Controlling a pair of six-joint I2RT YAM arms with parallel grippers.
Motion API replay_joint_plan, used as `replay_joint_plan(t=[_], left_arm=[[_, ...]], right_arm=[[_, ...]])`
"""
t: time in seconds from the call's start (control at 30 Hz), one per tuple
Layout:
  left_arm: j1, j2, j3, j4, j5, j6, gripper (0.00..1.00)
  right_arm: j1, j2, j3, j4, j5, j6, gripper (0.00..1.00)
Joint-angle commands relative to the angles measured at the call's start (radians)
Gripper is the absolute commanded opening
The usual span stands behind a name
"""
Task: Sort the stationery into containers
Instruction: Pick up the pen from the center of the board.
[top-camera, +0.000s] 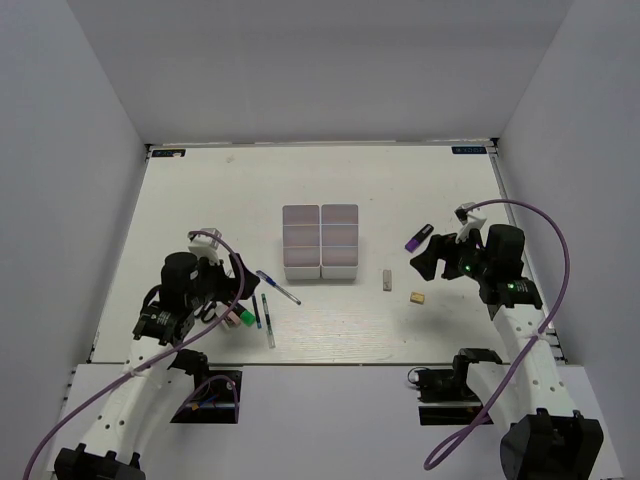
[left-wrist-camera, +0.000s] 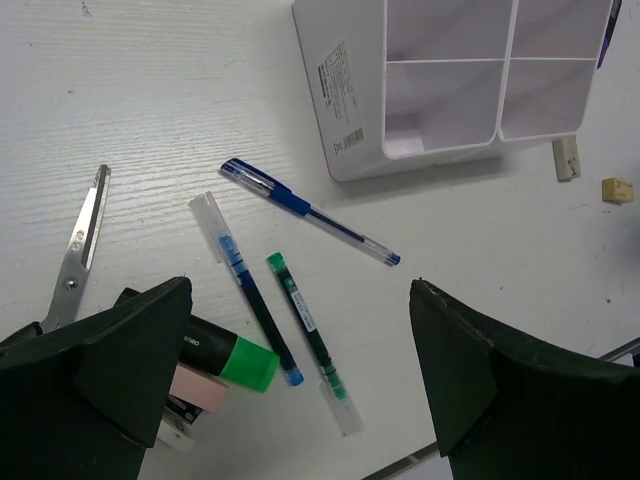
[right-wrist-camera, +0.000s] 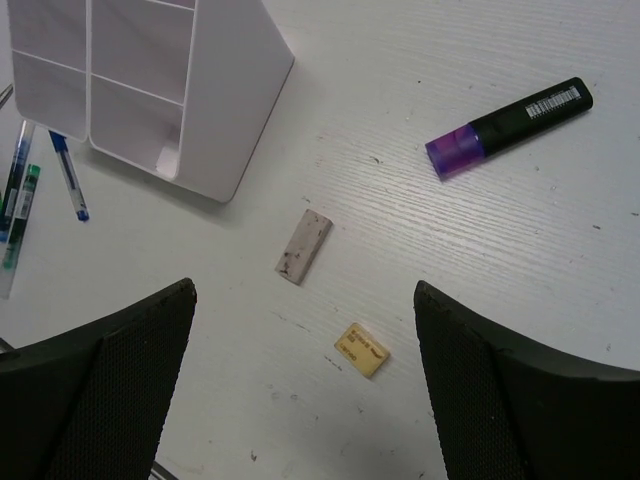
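Note:
The white six-bin containers (top-camera: 320, 241) stand mid-table. They also show in the left wrist view (left-wrist-camera: 450, 80) and the right wrist view (right-wrist-camera: 150, 80). My left gripper (left-wrist-camera: 300, 370) is open and empty above a blue pen (left-wrist-camera: 310, 212), a dark blue-tipped pen (left-wrist-camera: 250, 290) and a green pen (left-wrist-camera: 310, 340). A green-tipped black marker (left-wrist-camera: 225, 358) and a pink piece (left-wrist-camera: 200, 388) lie by its left finger. My right gripper (right-wrist-camera: 305, 370) is open and empty over a grey stick (right-wrist-camera: 304, 245) and a tan block (right-wrist-camera: 362, 349). A purple-black marker (right-wrist-camera: 510, 127) lies beyond.
Scissors (left-wrist-camera: 75, 250) lie left of the pens. In the top view the pens (top-camera: 268, 305) lie left of the bins' front. The grey stick (top-camera: 387, 279), tan block (top-camera: 417, 297) and purple marker (top-camera: 418, 238) lie to their right. White walls enclose the table.

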Motion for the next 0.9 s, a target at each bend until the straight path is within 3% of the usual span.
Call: replay_joint_plan(t=[0.0, 0.13, 0.2, 0.23, 0.27, 0.3, 0.33, 0.4, 0.43, 0.47, 0.5, 0.53, 0.57, 0.6, 0.67, 0.7, 0.73, 0.87], left_arm=[[-0.004, -0.011, 0.003, 0.002, 0.015, 0.009, 1.00], [-0.006, -0.005, 0.002, 0.003, 0.027, 0.004, 1.00], [-0.004, 0.000, 0.002, 0.008, 0.038, 0.003, 0.89], [-0.006, 0.003, -0.001, 0.010, 0.046, 0.004, 0.77], [-0.004, 0.015, 0.002, 0.014, 0.043, 0.003, 0.34], [-0.004, 0.026, 0.005, 0.008, 0.039, 0.004, 0.14], [-0.004, 0.040, 0.041, -0.001, 0.015, 0.004, 0.02], [-0.004, 0.102, 0.078, -0.068, -0.025, 0.009, 0.01], [-0.006, 0.121, 0.148, -0.088, -0.113, 0.010, 0.12], [-0.004, 0.173, 0.175, -0.139, -0.137, 0.021, 0.57], [-0.006, 0.229, 0.198, -0.176, -0.196, 0.038, 0.69], [-0.007, 0.294, 0.288, -0.225, -0.217, 0.050, 0.71], [-0.017, 0.334, 0.319, -0.252, -0.238, 0.072, 0.73], [-0.027, 0.369, 0.347, -0.324, -0.234, 0.095, 0.70], [-0.052, 0.516, 0.444, -0.354, -0.332, 0.121, 0.47], [-0.066, 0.546, 0.459, -0.363, -0.348, 0.150, 0.41], [-0.070, 0.601, 0.495, -0.383, -0.417, 0.152, 0.38], [-0.092, 0.698, 0.491, -0.359, -0.456, 0.182, 0.28]], right_arm=[[-0.003, 0.006, 0.025, 0.026, 0.001, 0.014, 0.91], [-0.003, 0.007, 0.021, 0.020, -0.007, 0.005, 0.91], [-0.004, 0.007, 0.016, 0.013, -0.002, -0.062, 0.91], [-0.006, 0.009, 0.012, 0.013, -0.008, -0.070, 0.91], [-0.007, 0.009, 0.011, 0.001, -0.010, -0.107, 0.91], [-0.007, 0.011, 0.005, -0.016, -0.013, -0.133, 0.84], [-0.006, 0.011, -0.002, -0.014, -0.036, -0.165, 0.69], [-0.007, 0.012, -0.005, -0.014, -0.027, -0.182, 0.00], [-0.006, 0.021, -0.004, -0.022, -0.028, -0.184, 0.00], [-0.009, 0.020, 0.004, -0.045, -0.031, -0.190, 0.00], [-0.006, 0.024, 0.013, -0.051, -0.034, -0.195, 0.51], [-0.006, 0.026, 0.018, -0.054, -0.036, -0.210, 0.78], [-0.006, 0.030, 0.022, -0.075, -0.045, -0.219, 0.86], [-0.003, 0.035, 0.028, -0.079, -0.047, -0.227, 0.86], [-0.004, 0.046, 0.039, -0.091, -0.048, -0.230, 0.75], [-0.003, 0.047, 0.044, -0.092, -0.051, -0.231, 0.72], [-0.003, 0.052, 0.050, -0.106, -0.051, -0.230, 0.62], [-0.003, 0.047, 0.062, -0.122, -0.051, -0.222, 0.47]])
